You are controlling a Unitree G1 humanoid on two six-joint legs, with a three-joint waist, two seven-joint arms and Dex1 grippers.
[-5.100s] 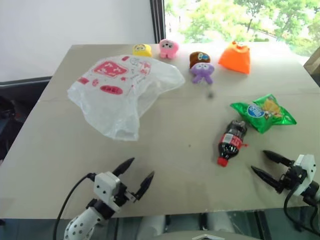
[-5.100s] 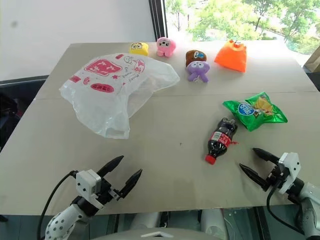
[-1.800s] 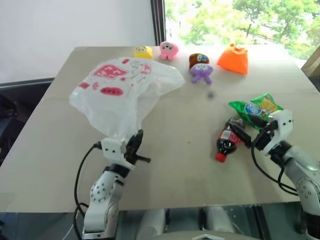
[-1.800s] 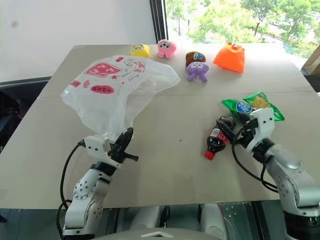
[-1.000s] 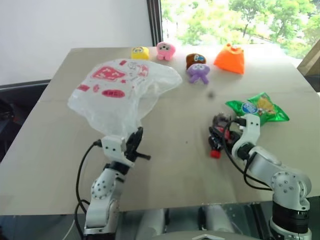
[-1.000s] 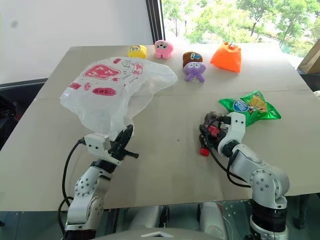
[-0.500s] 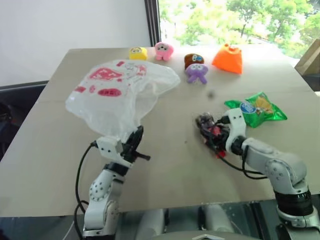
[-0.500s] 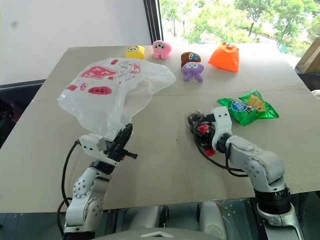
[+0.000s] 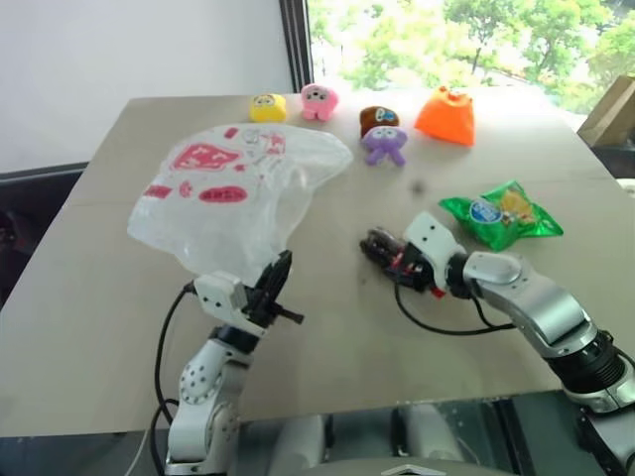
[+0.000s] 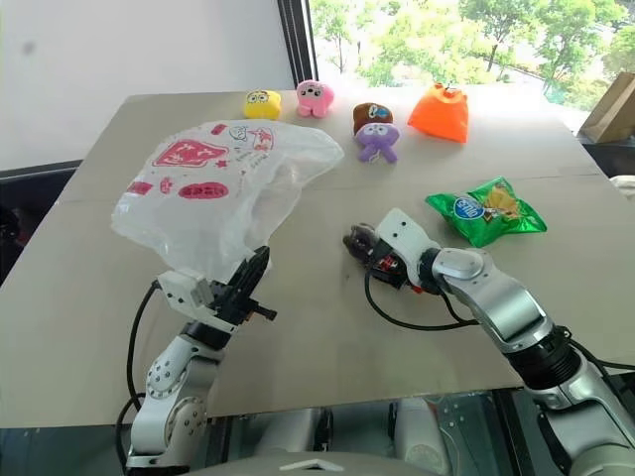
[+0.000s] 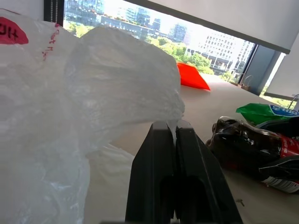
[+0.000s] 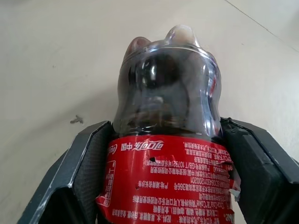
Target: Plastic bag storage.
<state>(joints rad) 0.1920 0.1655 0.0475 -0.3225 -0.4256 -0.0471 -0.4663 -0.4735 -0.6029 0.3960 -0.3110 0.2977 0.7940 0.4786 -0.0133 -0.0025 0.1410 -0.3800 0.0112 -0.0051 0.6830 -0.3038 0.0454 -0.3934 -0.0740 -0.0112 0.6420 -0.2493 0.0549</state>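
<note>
On the desk [image 9: 109,327], towards its left side: one plastic bag [image 9: 233,193], thin, crinkly, translucent white with red print, billowed up from its near edge, where pinched between the closed jaws of the left gripper [image 9: 276,288]. Likely near weightless, limp and slippery to handle, with no shape of its own and prone to tear or slide out of a loose pinch; best taken at a gathered edge or handle fold, much as pinched now, rather than across the ballooned middle. At centre, just right of the bag: one dark cola bottle [image 12: 168,135] with a red label, clamped at the label between the wide-set jaws of the right gripper [image 10: 369,253], its base pointing away from the wrist. Beyond it, to the right: one shiny green snack packet [image 9: 501,213]. Along the far edge: five small soft toys, namely one yellow toy [image 9: 264,107], one pink toy [image 9: 317,100], one brown toy [image 9: 378,116], one purple toy [image 9: 383,145] and one orange toy [image 9: 445,114]
</note>
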